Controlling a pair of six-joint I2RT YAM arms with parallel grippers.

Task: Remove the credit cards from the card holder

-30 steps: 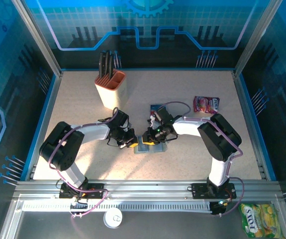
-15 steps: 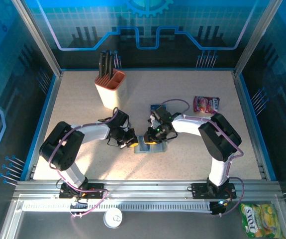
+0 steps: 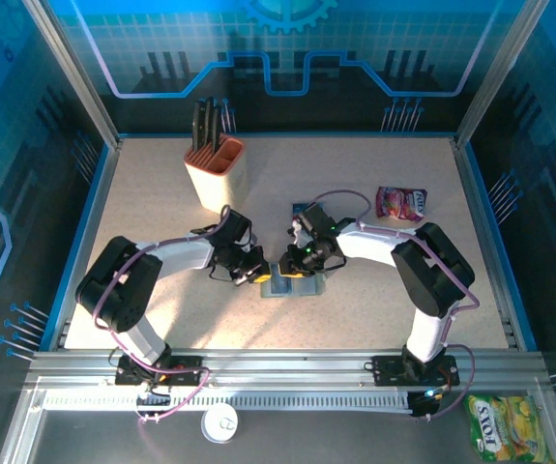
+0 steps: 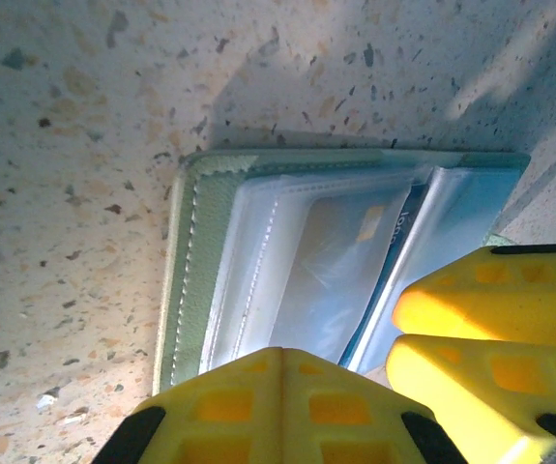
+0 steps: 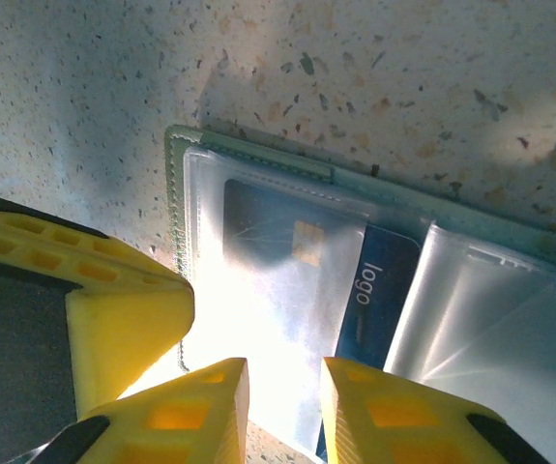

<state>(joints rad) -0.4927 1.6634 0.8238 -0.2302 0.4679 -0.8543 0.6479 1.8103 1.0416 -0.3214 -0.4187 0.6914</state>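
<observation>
The open card holder (image 3: 290, 284) lies in front of the knife block (image 3: 216, 172), pinned, it seems, by the fully closed left gripper (image 3: 256, 275), while the right gripper (image 5: 282, 382), narrowly parted with nothing evidently pinched, addresses the half-exposed blue credit card (image 5: 374, 290), which it must next nip and slide free.

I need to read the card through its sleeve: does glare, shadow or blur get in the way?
Right wrist: glare whitens the clear plastic sleeve over the blue plastic credit card, yet its 'logo' stays legible. Left wrist: the card looks hazy behind the sleeve; the left end effector is fairly sharp. Top external: the grey-blue soft card holder is too small for detail.
</observation>
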